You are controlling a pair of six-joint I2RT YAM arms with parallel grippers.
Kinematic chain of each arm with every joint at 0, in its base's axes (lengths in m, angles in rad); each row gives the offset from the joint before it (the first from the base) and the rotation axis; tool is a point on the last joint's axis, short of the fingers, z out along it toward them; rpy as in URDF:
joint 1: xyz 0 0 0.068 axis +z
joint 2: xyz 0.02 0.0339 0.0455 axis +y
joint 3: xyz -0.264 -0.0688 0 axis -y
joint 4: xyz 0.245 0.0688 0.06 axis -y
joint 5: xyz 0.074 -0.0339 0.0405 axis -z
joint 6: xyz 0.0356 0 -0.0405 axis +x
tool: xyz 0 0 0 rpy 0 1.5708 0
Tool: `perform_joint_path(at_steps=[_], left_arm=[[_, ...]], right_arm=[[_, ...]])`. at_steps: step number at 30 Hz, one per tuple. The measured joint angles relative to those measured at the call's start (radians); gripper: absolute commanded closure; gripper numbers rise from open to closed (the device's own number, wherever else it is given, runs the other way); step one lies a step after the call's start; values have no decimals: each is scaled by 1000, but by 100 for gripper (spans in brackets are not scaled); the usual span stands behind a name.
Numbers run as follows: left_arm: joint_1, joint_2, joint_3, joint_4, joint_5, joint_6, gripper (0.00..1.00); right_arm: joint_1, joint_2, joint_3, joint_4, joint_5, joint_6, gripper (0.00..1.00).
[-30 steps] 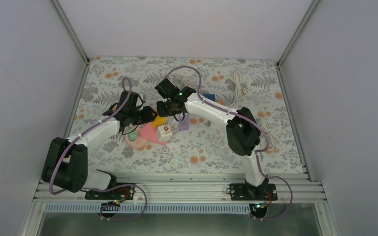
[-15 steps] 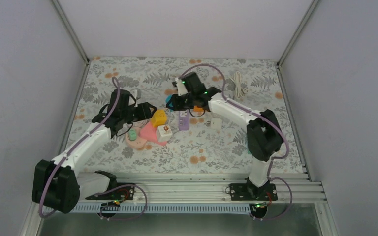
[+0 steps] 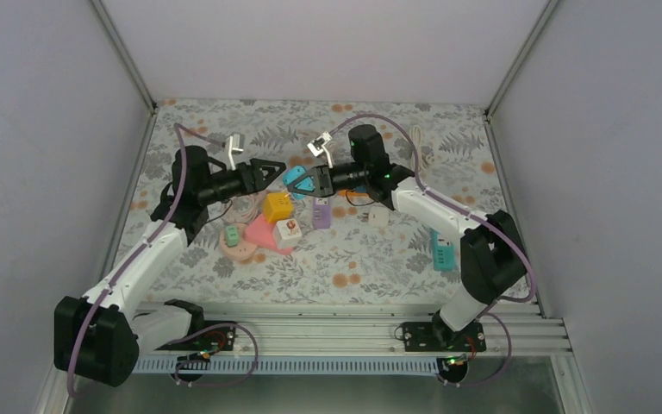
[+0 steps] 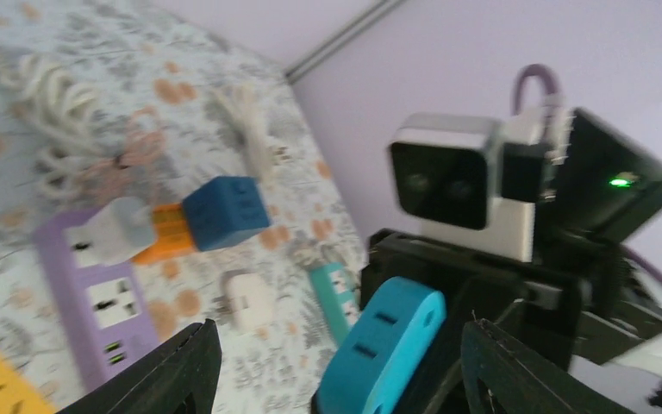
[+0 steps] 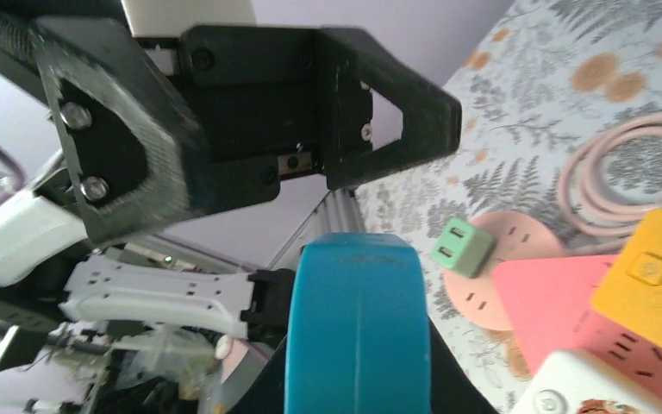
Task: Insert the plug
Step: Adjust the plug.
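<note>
Floral worktop (image 3: 353, 263), and the cluster sits mid-worktop: yellow cube socket (image 3: 277, 207), pink triangular socket block (image 3: 261, 235), white cube socket (image 3: 290, 228) beside it, purple power strip (image 3: 321, 216) next along. White adapter (image 3: 379, 216) lies further right. Teal power strip (image 3: 442, 251) lies toward the right edge, and a white cable (image 3: 415, 145) is bundled near the far right corner.

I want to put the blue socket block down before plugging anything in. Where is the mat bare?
Bare mat runs along the near edge, between the pink strip and the teal strip. The far edge left of the white cable is free too. The middle is crowded around the purple strip.
</note>
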Motion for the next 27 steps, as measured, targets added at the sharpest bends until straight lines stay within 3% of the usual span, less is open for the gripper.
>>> perform_joint_path(at_steps=[5,13,20,27], left_arm=[[0,-7,-8,145,114,-75,42],[-8,-12,-19,162,223,-72,62],[-30,-8,-19,163,254,-70,65],[-56,18,-19,167,286,-49,90]], right_arm=[[0,-20,-30,74,-78,50,96],[0,-29,-48,161,-160,115,96],[0,-29,-48,174,-211,124,96],[0,-29,-48,172,-231,123,95]])
